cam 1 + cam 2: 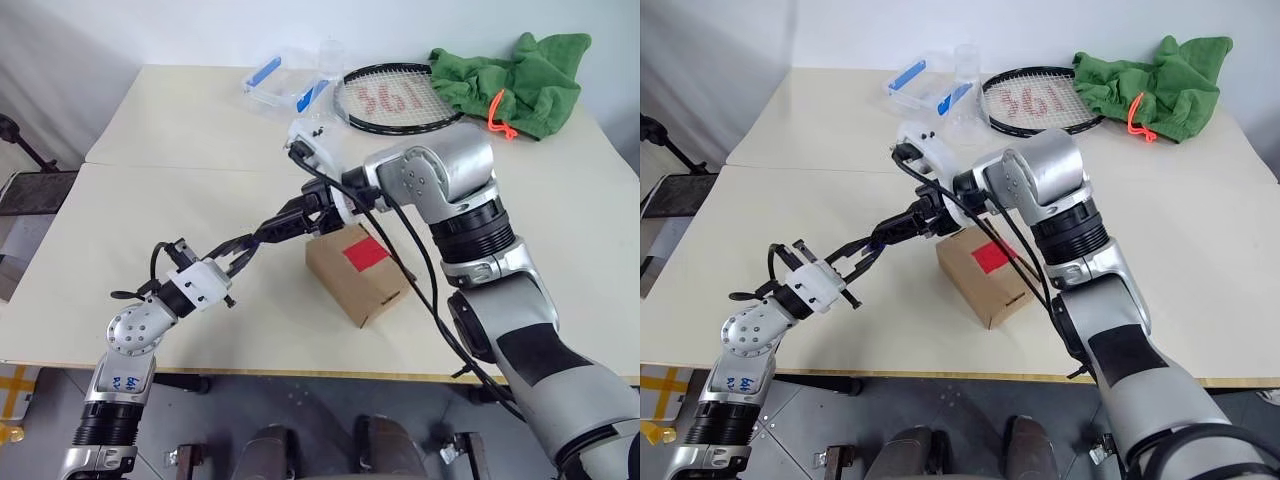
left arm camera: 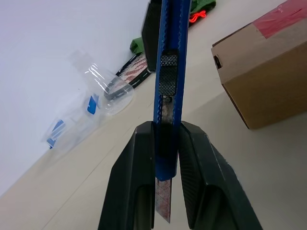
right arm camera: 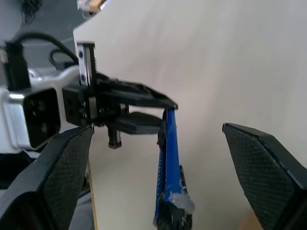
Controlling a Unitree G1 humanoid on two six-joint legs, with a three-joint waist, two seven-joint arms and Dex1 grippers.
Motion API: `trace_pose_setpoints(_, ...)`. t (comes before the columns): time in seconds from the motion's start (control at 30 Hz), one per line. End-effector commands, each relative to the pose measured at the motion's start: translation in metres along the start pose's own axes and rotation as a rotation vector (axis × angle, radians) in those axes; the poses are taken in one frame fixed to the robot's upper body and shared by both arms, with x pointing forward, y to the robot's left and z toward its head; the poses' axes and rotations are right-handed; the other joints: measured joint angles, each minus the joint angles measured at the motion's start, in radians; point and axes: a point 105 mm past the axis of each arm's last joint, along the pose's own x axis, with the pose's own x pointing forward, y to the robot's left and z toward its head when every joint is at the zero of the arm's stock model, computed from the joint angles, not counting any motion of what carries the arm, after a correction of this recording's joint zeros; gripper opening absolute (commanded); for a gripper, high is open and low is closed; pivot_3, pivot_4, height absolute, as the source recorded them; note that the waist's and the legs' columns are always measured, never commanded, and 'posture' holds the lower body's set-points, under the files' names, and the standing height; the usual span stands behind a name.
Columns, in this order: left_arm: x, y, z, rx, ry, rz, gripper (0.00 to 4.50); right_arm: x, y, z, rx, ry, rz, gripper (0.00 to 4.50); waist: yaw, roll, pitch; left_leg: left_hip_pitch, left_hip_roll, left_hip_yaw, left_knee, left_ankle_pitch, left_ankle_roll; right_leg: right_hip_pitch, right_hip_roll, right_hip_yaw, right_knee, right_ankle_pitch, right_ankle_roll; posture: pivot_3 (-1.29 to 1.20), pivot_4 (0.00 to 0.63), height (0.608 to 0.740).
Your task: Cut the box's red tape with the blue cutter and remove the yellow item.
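Two end effectors meet over the front of the counter [image 1: 150, 300]: the left end effector [image 2: 167, 158] is clenched on the blue cutter [image 2: 169, 72], its fingers [image 2: 134, 182] pinching the lower body with the blade end poking out behind them, and the right end effector [image 3: 165, 158] stands spread wide with its pads on either side of the cutter's free end, not yet touching it. This looks like a hand-over, so the right should close squarely on the blue body clear of the slider and be firm before the left lets go, with the cutter kept steady and the blade pointed away from the cables. Just beyond, at about four o'clock from the meeting point, the box [image 1: 355, 275] sits closed near the front edge with the red tape [image 1: 366, 254] uncut on top; the yellow item is presumably inside. Farther, at twelve o'clock, a seam joins a second counter carrying a clear container with blue clips [image 1: 285, 85], a racket [image 1: 395, 98] and, at two o'clock, a green cloth [image 1: 520, 80] with an orange cord. Behind is a pale wall.
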Motion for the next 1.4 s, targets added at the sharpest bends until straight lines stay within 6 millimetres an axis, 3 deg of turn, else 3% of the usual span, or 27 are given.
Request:
trace_pose_setpoints(0.03, 0.000, 0.008, 0.013, 0.026, -0.045, 0.030, 0.40, 0.001, 0.003, 0.007, -0.020, -0.018, 0.016, 4.49, 0.000, 0.000, 0.000, 0.000, 0.000, 0.000, 0.000, 0.000, 0.000, 0.000, 0.000, 0.000, 0.000, 0.000, 0.000, 0.00, 0.150, 0.740)
trace_pose_setpoints(0.27, 0.000, 0.009, 0.013, 0.033, -0.048, 0.030, 0.40, 0.002, -0.007, 0.005, 0.029, -0.014, -0.020, 4.49, -0.001, 0.000, 0.000, 0.000, 0.000, 0.000, 0.000, 0.000, 0.000, 0.000, 0.000, 0.000, 0.000, 0.000, 0.000, 0.00, 0.150, 0.740)
trace_pose_setpoints(0.37, 0.001, 0.010, 0.013, 0.035, -0.049, 0.030, 0.40, 0.001, -0.007, 0.005, 0.037, -0.014, -0.019, 3.90, -0.001, 0.000, 0.000, 0.000, 0.000, 0.000, 0.000, 0.000, 0.000, 0.000, 0.000, 0.000, 0.000, 0.000, 0.000, 0.00, 0.150, 0.740)
trace_pose_setpoints(0.73, 0.001, 0.009, 0.011, 0.039, -0.046, 0.026, 0.40, -0.003, -0.004, 0.014, 0.037, -0.051, -0.001, 0.20, 0.000, 0.000, 0.000, 0.000, 0.000, 0.000, 0.000, 0.000, 0.000, 0.000, 0.000, 0.000, 0.000, 0.000, 0.000, 0.00, 0.150, 0.740)
trace_pose_setpoints(0.87, 0.000, 0.009, 0.010, 0.030, -0.037, 0.027, 0.40, -0.004, -0.004, 0.015, 0.036, -0.057, 0.002, 0.15, 0.000, 0.000, 0.000, 0.000, 0.000, 0.000, 0.000, 0.000, 0.000, 0.000, 0.000, 0.000, 0.000, 0.000, 0.000, 0.00, 0.150, 0.740)
trace_pose_setpoints(0.97, -0.002, 0.013, -0.004, -0.104, 0.041, 0.059, 1.34, -0.007, -0.002, 0.017, 0.023, -0.074, 0.007, 0.15, 0.000, 0.000, 0.000, 0.000, 0.000, 0.000, 0.000, 0.000, 0.000, 0.000, 0.000, 0.000, 0.000, 0.000, 0.000, 0.00, 0.150, 0.740)
trace_pose_setpoints(1.1, -0.008, 0.022, -0.007, -0.111, 0.090, 0.071, 2.41, -0.013, -0.002, 0.020, 0.015, -0.097, 0.003, 0.15, 0.000, 0.000, 0.000, 0.000, 0.000, 0.000, 0.000, 0.000, 0.000, 0.000, 0.000, 0.000, 0.000, 0.000, 0.000, 0.00, 0.150, 0.740)
trace_pose_setpoints(1.33, -0.050, 0.034, -0.026, -0.215, 0.211, 0.157, 4.35, -0.027, -0.009, 0.023, 0.015, -0.139, -0.039, 0.15, -0.007, 0.000, 0.000, 0.000, 0.001, -0.001, -0.001, 0.000, 0.000, 0.000, 0.000, -0.001, 0.000, 0.000, 0.000, 0.00, 0.150, 0.740)
trace_pose_setpoints(1.4, -0.063, 0.023, -0.025, -0.276, 0.232, 0.137, 4.50, -0.032, -0.011, 0.023, 0.017, -0.153, -0.052, 0.15, -0.011, 0.000, 0.000, 0.000, 0.001, -0.001, -0.001, 0.000, 0.000, 0.000, 0.000, 0.000, 0.000, 0.000, 0.000, 0.00, 0.150, 0.740)
